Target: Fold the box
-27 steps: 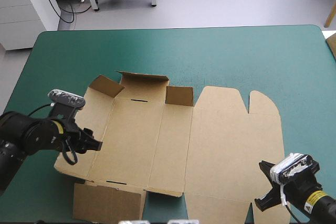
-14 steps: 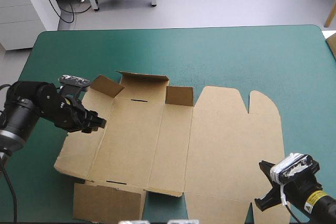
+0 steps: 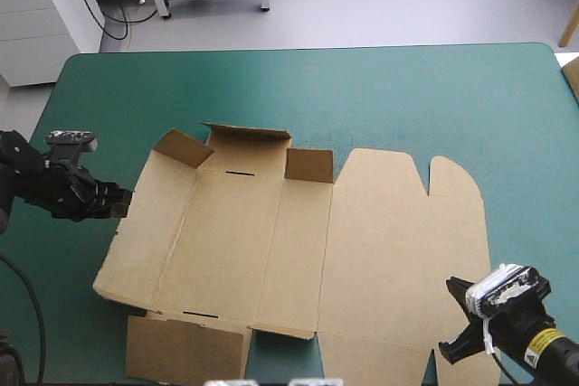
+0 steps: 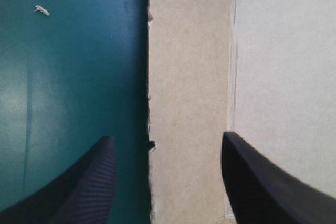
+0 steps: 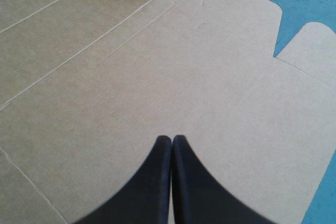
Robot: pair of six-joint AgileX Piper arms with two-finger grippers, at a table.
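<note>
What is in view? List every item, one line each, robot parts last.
box: one, brown, lying flat mid-table, far flaps raised.
table cover: one, teal-green, under everything.
scrap: one, pale, tiny, on the cover beside the box's left edge.
left gripper: one, black, open, straddling the box's left edge.
right gripper: one, black, shut, over the box's near right part.

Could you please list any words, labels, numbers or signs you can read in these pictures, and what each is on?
No text can be read.
The box is plain brown board, unprinted in every view.
A small yellow label on the right arm is too small to read.
The teal-green cover bears no writing.
</note>
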